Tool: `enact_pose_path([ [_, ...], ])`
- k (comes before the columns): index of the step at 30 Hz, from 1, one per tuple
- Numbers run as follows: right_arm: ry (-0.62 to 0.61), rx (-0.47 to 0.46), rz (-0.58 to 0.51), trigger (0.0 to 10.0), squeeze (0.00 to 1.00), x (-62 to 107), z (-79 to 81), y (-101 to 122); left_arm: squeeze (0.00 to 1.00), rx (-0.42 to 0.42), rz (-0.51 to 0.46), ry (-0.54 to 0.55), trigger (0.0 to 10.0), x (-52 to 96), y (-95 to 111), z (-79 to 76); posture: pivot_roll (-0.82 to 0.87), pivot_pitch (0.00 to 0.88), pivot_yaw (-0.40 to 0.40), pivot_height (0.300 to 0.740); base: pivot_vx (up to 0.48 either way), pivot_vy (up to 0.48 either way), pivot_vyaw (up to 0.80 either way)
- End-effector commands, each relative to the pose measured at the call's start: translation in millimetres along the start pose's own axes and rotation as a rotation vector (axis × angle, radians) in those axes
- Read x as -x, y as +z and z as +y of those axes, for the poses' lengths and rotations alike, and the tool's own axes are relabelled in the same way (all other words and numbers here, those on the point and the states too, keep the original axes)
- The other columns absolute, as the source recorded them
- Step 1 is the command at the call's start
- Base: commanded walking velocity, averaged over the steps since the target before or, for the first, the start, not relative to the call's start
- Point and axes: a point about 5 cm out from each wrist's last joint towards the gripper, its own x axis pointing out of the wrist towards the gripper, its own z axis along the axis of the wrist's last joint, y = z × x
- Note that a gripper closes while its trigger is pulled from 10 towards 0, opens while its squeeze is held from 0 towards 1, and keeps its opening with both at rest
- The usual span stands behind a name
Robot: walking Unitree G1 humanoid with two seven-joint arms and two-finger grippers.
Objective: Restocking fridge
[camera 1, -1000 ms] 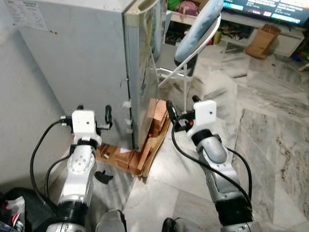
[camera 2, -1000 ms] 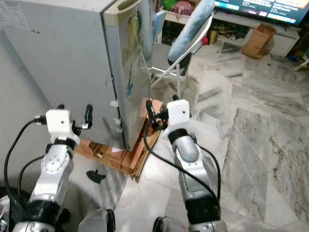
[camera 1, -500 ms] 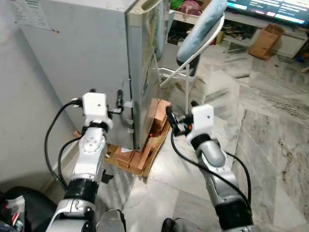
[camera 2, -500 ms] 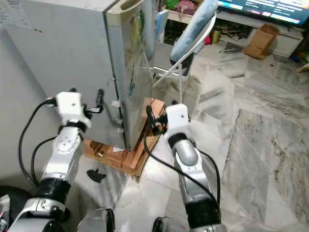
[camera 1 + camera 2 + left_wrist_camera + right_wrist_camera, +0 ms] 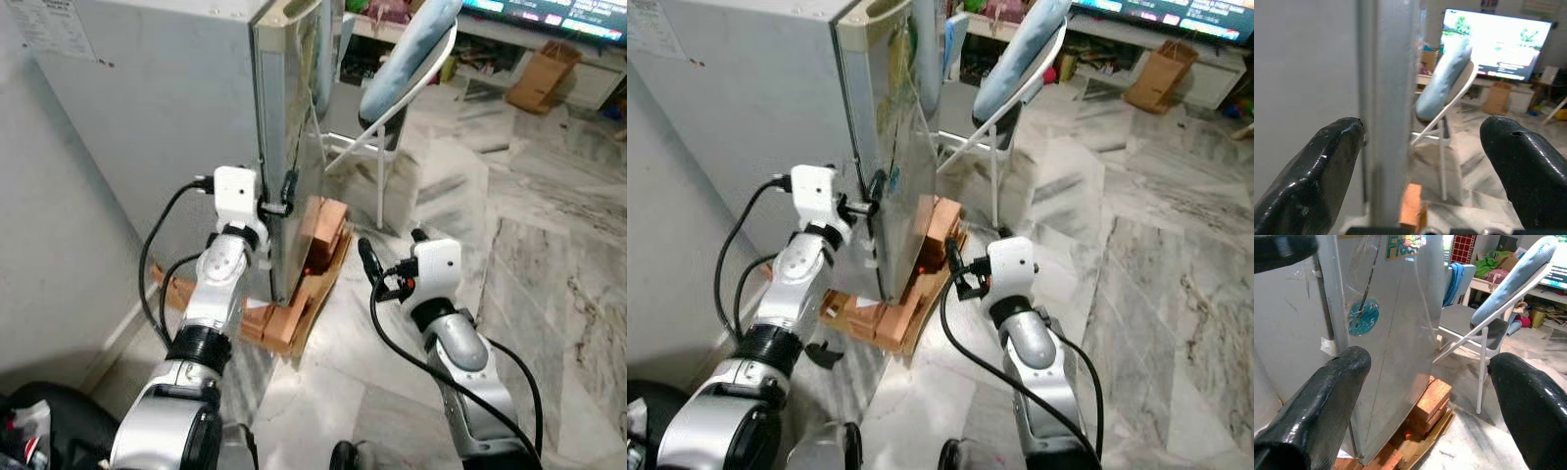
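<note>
Small grey fridge (image 5: 186, 108) stands by the wall on the robot's left, door shut, raised on a stack of bricks (image 5: 318, 245) w/ flattened cardboard (image 5: 857, 318) under them, on the marble floor (image 5: 549, 245). Left pincer (image 5: 277, 196) is up at the fridge's front corner, fingers spread and straddling the door edge: in the left wrist view one finger (image 5: 1312, 171) sits on the side-wall side, the other well out on the door side, the grey edge running upright between them; can't tell if either pad touches. Right pincer (image 5: 387, 266) hangs lower, in front of the fridge door and apart from it, also spread wide; in the right wrist view its fingers (image 5: 1317, 406) frame the door face, which carries a round blue sticker (image 5: 1364, 311) and a label at the top, nothing pinched. Behind the fridge, a white folding chair (image 5: 392, 98) w/ a light blue cushion on its backrest leans near the door side. Further back, a TV (image 5: 1176, 12) is on above a low shelf, w/ a brown paper bag (image 5: 539, 78) on the floor below it. Something small and black (image 5: 818, 354) lies on the floor beside the cardboard, near the robot's left arm.
</note>
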Motion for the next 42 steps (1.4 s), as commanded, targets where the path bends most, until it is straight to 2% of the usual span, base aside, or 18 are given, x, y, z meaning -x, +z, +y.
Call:
enact_pose_path([
  [1, -0.017, -0.007, 0.0, 10.0, 0.0, 4.1, -2.1, 2.0, 0.0, 0.004, -0.008, -0.035, 10.0, -5.4, 2.8, -7.3, 0.01, 0.101, -0.027, 0.74, 0.0, 0.0, 0.0],
  [6, -0.015, -0.016, -0.012, 10.0, 0.0, 7.3, 0.7, 6.3, 0.0, 0.006, -0.002, -0.05, 10.0, -11.5, 3.7, -11.9, -0.01, 0.113, -0.017, 0.74, 0.0, 0.0, 0.0],
  [9, -0.019, -0.03, -0.006, 10.0, 0.0, 9.4, 1.4, 6.3, 0.0, 0.004, 0.001, -0.053, 10.0, -14.2, 4.5, -13.0, -0.02, 0.117, -0.015, 0.74, 0.0, 0.0, -0.8],
  [16, -0.018, -0.028, -0.005, 10.0, 0.0, 15.1, 1.7, 6.2, 0.0, -0.008, 0.002, -0.015, 10.0, -17.5, 5.9, -8.8, -0.02, 0.132, -0.011, 0.74, 0.0, 0.0, -0.11],
  [26, -0.009, -0.021, 0.01, 10.0, 0.0, 18.6, 2.1, 6.8, 0.0, -0.08, 0.003, 0.147, 10.0, -17.9, 5.9, 11.8, -0.03, 0.144, -0.015, 0.74, 0.0, 0.0, 0.0],
  [30, -0.007, -0.021, 0.012, 10.0, 0.0, 18.5, 2.2, 6.9, 0.0, -0.081, 0.01, 0.143, 10.0, -18.0, 4.8, 11.7, -0.03, 0.145, -0.017, 0.74, 0.0, 0.0, 0.0],
  [36, -0.006, -0.014, 0.017, 10.0, 0.0, 19.7, 1.0, 7.7, 0.0, -0.102, 0.028, 0.107, 10.0, -25.2, 7.5, 2.8, -0.04, 0.15, -0.018, 0.74, 0.0, 0.0, 0.0],
  [42, -0.012, -0.01, 0.018, 10.0, 0.0, 21.9, -0.7, 8.7, 0.0, -0.133, 0.035, 0.142, 10.0, -30.5, 13.5, 6.0, -0.05, 0.155, -0.013, 0.74, 0.0, 0.0, 0.0],
])
